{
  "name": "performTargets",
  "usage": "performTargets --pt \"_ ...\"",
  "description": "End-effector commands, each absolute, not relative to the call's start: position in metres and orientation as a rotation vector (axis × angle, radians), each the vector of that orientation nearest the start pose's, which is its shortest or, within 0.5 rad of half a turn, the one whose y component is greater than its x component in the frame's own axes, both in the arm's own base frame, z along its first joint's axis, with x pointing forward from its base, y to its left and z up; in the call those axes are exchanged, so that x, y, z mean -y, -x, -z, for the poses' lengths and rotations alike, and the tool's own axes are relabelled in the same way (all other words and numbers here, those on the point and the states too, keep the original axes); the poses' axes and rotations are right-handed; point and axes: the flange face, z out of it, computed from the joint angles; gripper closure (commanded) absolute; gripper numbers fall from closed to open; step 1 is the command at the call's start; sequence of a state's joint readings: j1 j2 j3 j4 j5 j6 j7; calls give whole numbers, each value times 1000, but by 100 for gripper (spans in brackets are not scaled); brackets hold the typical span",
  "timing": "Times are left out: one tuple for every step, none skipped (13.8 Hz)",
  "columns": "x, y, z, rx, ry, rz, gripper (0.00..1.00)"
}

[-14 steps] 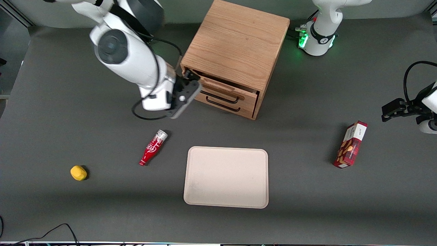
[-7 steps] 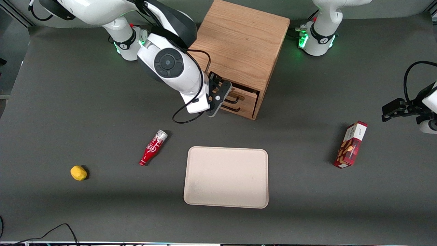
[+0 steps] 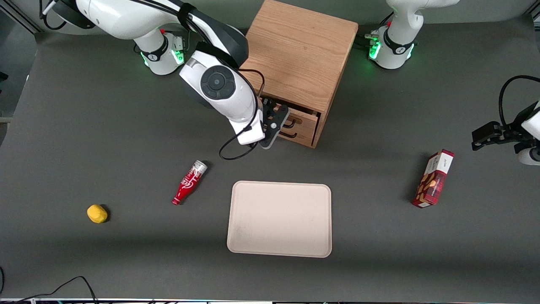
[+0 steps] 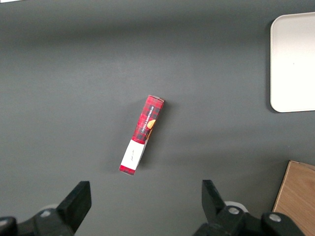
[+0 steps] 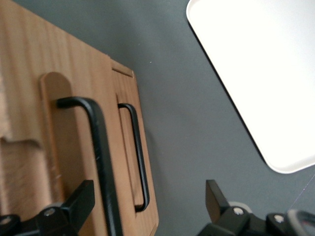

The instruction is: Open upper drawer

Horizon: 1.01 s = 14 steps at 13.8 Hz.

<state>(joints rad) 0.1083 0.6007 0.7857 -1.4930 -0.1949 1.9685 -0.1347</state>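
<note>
While the upper drawer [image 3: 300, 121] sits only a crack out of the cabinet [image 3: 295, 63], which stands at the edge of the bench farthest from the front camera, the job is barely started. Gripper [image 3: 282, 123] is right at the drawer front. In the right wrist view its fingers [image 5: 78, 204] are spread wide, gripping nothing, and the upper drawer's black handle [image 5: 101, 162] runs close by one fingertip, not yet between the two.

How I'd do the step:
- Shift sideways so the handle bar sits midway between the fingers, then close.
- Don't catch the lower drawer's handle [image 5: 138, 157], which runs just beside the upper one.
- Pull straight along the drawer's travel, toward the front camera. Off-axis force will likely bind the slide or drag the cabinet across the bench.

Surroundings:
- Cream tray [image 3: 279, 218] lies on the bench in front of the cabinet, nearer the front camera. Probably enough gap for the drawer, but watch the wrist on pull-back.
- Red bottle [image 3: 189, 182] lies flat beside the tray, toward the working arm's end, with a yellow object [image 3: 97, 213] nearer that end still.
- Red snack box [image 3: 433, 179] sits toward the parked arm's end, well apart.

Nothing blocks the handle itself.
</note>
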Motion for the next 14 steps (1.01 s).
performTargets --pt "-464 -524 -389 1465 2551 -3 0" --pt "-462 -528 -389 1489 2537 12 0" --pt "-455 -535 -387 1497 2539 16 0" --pt "-447 -543 -387 1506 2540 23 0" --pt "-441 -549 -385 1516 2540 26 0" --pt "-434 -560 -391 1504 2549 52 0" --pt "-428 -567 -393 1495 2560 64 0" --pt "-421 -576 -395 1488 2572 80 0" --pt "-413 -585 -398 1488 2578 103 0" --pt "-406 -594 -398 1481 2587 138 0" --pt "-399 -602 -399 1461 2600 175 0" --pt "-395 -608 -399 1445 2608 207 0" --pt "-389 -615 -399 1428 2620 237 0" --pt "-384 -620 -398 1415 2629 261 0"
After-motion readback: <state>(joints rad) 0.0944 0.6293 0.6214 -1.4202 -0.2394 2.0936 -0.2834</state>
